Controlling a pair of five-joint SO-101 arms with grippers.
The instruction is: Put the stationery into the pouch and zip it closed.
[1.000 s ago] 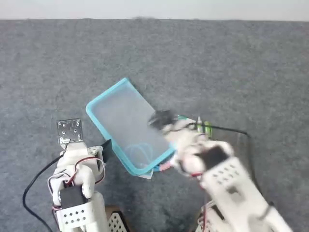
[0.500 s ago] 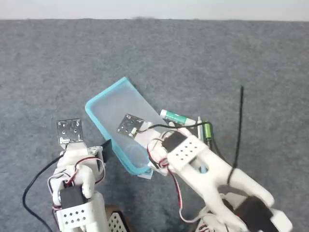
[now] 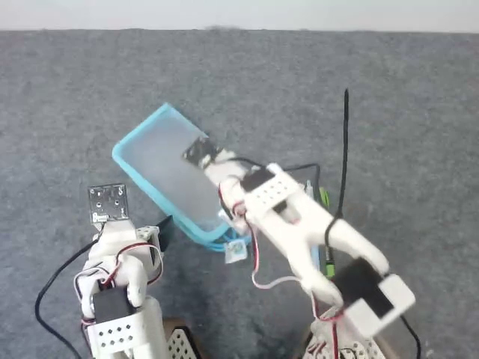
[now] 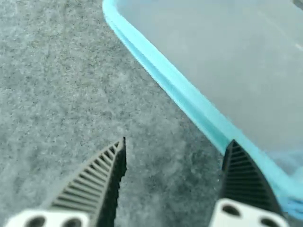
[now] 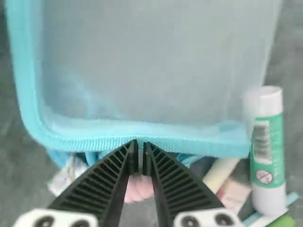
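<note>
Gripper, left (image 4: 177,141): jaws wide, empty, just beside the long teal edge of the pouch (image 3: 161,161). Pouch: lying flat, long axis slanting away from both arms. Gripper, right (image 5: 140,142): jaws nearly closed, apparently pushing against the pouch's near-end rim. Glue stick (image 5: 265,151) and other stationery: just outside that end, nearer the right arm.

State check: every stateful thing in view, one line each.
pouch: flat on table; zip open or closed, cannot tell.
glue stick: lying outside pouch, beside its edge.
left claw: open, empty, beside pouch.
right claw: shut, empty, against pouch edge.
</note>
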